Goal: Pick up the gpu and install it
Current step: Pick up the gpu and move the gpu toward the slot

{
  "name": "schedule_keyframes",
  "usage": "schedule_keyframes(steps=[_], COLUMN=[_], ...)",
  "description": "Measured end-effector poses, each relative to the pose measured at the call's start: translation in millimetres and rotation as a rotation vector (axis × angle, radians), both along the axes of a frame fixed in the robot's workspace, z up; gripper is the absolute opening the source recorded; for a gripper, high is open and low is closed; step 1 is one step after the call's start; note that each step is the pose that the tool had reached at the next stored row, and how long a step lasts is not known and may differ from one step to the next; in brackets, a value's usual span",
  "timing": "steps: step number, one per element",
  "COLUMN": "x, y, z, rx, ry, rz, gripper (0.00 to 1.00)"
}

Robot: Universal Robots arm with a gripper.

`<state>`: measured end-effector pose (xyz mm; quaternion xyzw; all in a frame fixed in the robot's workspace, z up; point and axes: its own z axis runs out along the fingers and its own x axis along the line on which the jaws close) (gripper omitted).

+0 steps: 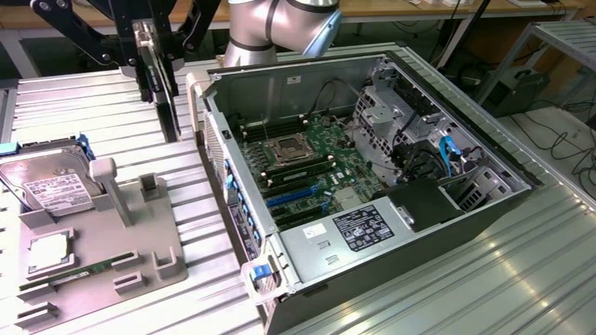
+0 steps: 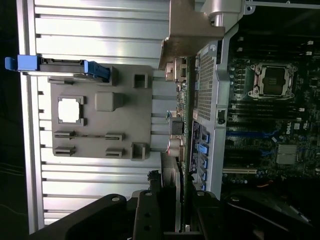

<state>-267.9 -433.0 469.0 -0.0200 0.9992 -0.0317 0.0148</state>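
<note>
Holds the gpu (image 1: 169, 112) upright and edge-on in the gripper (image 1: 156, 59), black jaws narrowed onto its two flat faces. Hangs the card straight below the gripper, over the bare strip of ribbed table (image 1: 521, 279) between the fixture tray (image 1: 88, 227) and the computer case (image 1: 373, 174).

Just beside the card, on the exterior view's right: the case's pale upper rim and perforated side wall, near but apart. On the exterior view's left of the gripper: open ribbed metal, then the tray's posts lower down, well apart. No side panel on the case; plain open room above the motherboard (image 1: 308, 164), lower than the gripper and to the exterior view's right.

Shows the gpu as a thin dark slab, long and straight-sided, with a silver metal piece at its top end between the jaws. From the wrist, a green board edge runs along one side of it.

Table of bright grooved aluminium. Tray matte grey, moulded with square sockets. Below the gripper on the tray: a silver labelled hard drive (image 1: 47, 185) and a narrow green memory stick (image 1: 79, 274), both far from the card.
</note>
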Motion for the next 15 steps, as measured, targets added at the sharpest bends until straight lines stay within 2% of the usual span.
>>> schedule_keyframes(steps=[15], x=[13.9], y=[0.0], z=[-0.1], rx=[0.0001], ry=[0.0], rz=[0.0], gripper=[0.28])
